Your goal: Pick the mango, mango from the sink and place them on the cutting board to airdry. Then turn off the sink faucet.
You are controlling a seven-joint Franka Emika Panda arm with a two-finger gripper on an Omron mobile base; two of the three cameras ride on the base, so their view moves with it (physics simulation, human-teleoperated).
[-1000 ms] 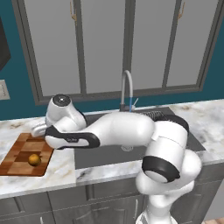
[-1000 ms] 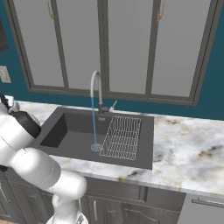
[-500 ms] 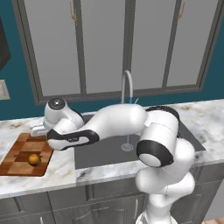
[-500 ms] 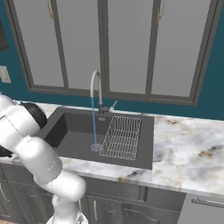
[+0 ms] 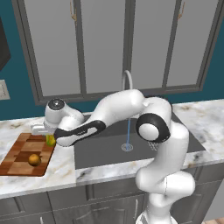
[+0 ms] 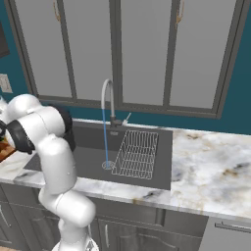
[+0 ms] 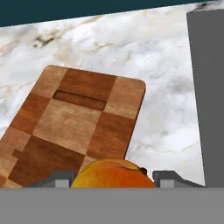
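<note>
1. I have the white arm's two-finger gripper (image 5: 49,139) clenched on the second mango, the yellow-green oval fruit with an orange tinge (image 5: 50,140). In the hand view that mango (image 7: 113,173) sits between the two dark finger tips, its orange side facing the camera.

2. What has changed over the last second: the arm has come down a little, so the hand now hangs lower over the right edge of the rectangular checkered wooden cutting board (image 5: 17,153). The elbow has also folded up in front of the sink, and in the right base view the arm now stands much further into the picture.

3. The first mango, the orange-brown one (image 5: 34,159), lies on the board where it lay a second ago, near the front, apart from the hand.

4. Through the hand camera the board (image 7: 78,122) spreads out below and ahead of the fruit, with its dark slot handle at the far end and the white veined marble counter (image 7: 166,87) beside it.

5. For the task, I judge the carry to be nearly finished: the held mango is at the board's edge and only needs a small move inward and down before I let go.

6. The wide dark grey basin (image 6: 88,157) holds no fruit that I can see, only the wire rack (image 6: 137,153).

7. The tall silver gooseneck faucet (image 6: 107,100) is running a thin blue stream to the drain, so shutting it off remains after the release.
</note>
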